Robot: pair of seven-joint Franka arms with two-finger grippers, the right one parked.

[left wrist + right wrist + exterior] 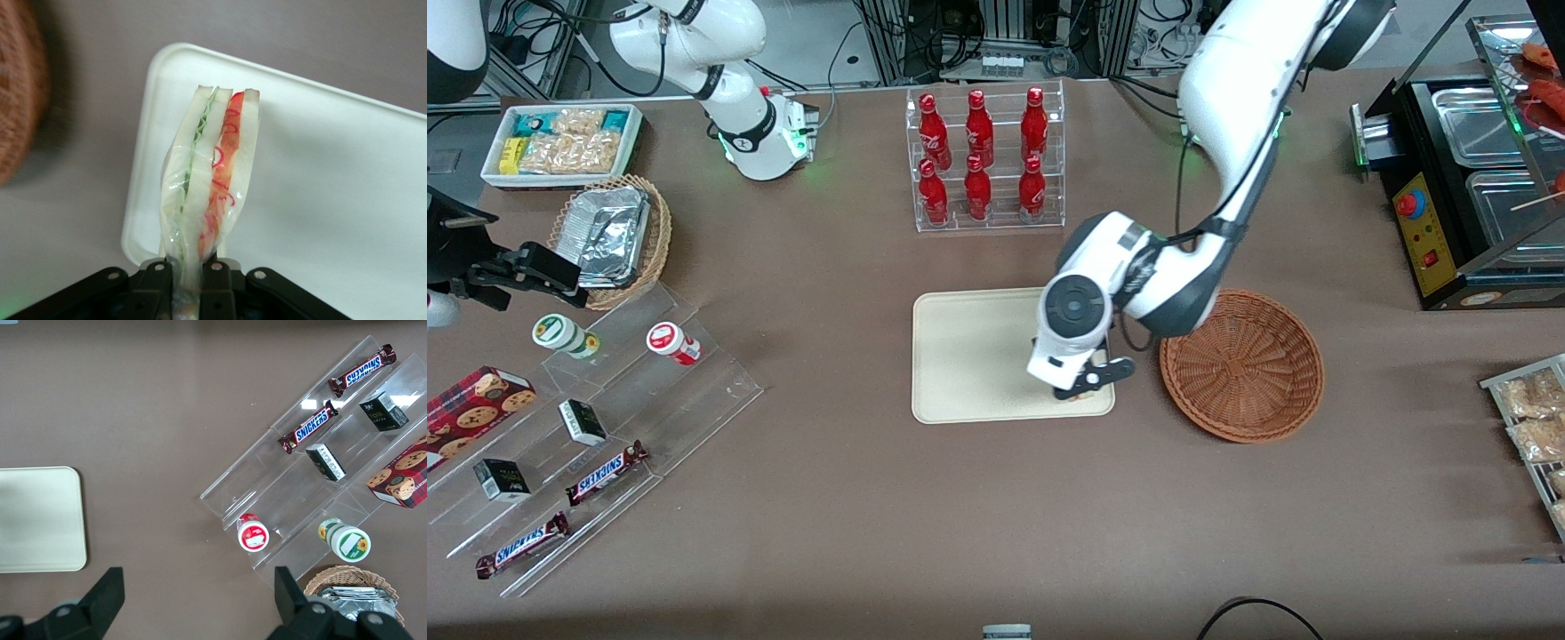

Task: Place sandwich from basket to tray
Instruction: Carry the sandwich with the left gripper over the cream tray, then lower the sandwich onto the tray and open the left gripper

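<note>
Now the sandwich [210, 173] hangs over the tray's [333, 200] corner nearest the basket [1240, 364], my pincer [193, 273] clamped on its wrapped tip. I judge it light, soft and slippery, so I'd keep pinching gently at that tip.

A brown tabletop [854, 498] filled nearly the whole scene, evenly lit from above with soft shadows. Along its edge farthest from the front camera stood metal racks [1005, 36] strung with dark cables [534, 27] over a pale floor.
</note>
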